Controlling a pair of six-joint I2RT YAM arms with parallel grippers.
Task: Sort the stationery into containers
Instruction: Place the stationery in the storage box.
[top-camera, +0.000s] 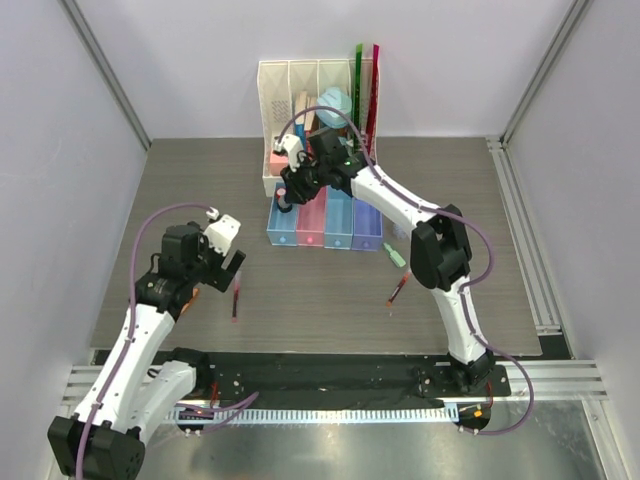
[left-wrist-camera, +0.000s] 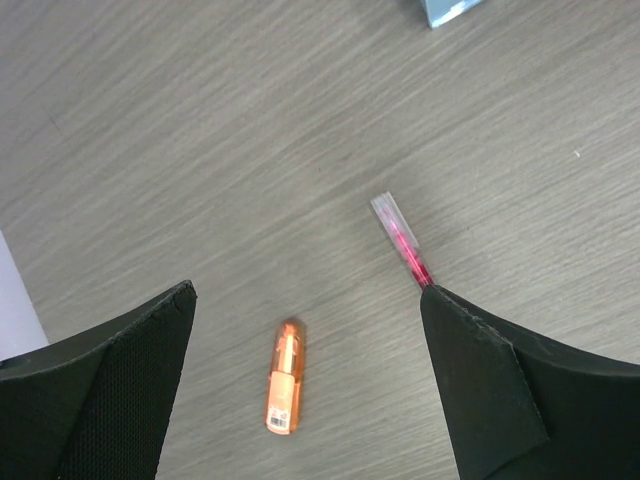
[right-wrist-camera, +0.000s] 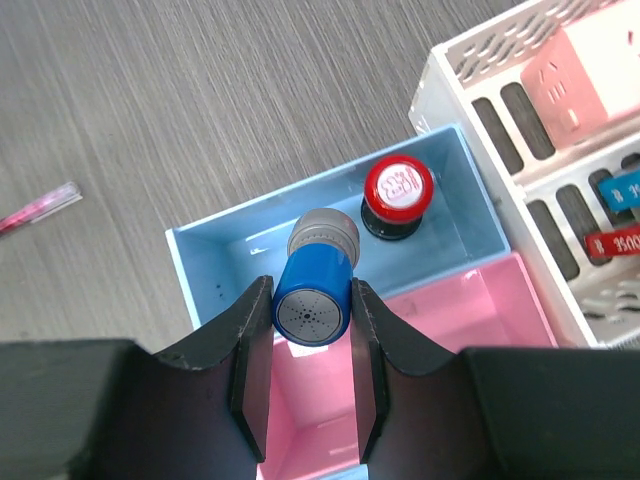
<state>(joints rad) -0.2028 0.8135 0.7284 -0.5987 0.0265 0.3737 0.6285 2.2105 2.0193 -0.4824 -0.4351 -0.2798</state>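
Blue-capped cylinder (right-wrist-camera: 315, 275) clamped in my right gripper (right-wrist-camera: 311, 340) above the blue bin (right-wrist-camera: 215, 262); I'd lower, then release; left gripper (left-wrist-camera: 308, 300) gapes over the orange piece (left-wrist-camera: 284, 378).

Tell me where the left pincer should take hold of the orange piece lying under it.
Grip the orange piece across the middle of its body, coming straight down with the left pincer. It lies flat on the table, long axis running between the open fingers, so they close on its narrow sides. Mind the red pen beside one finger.
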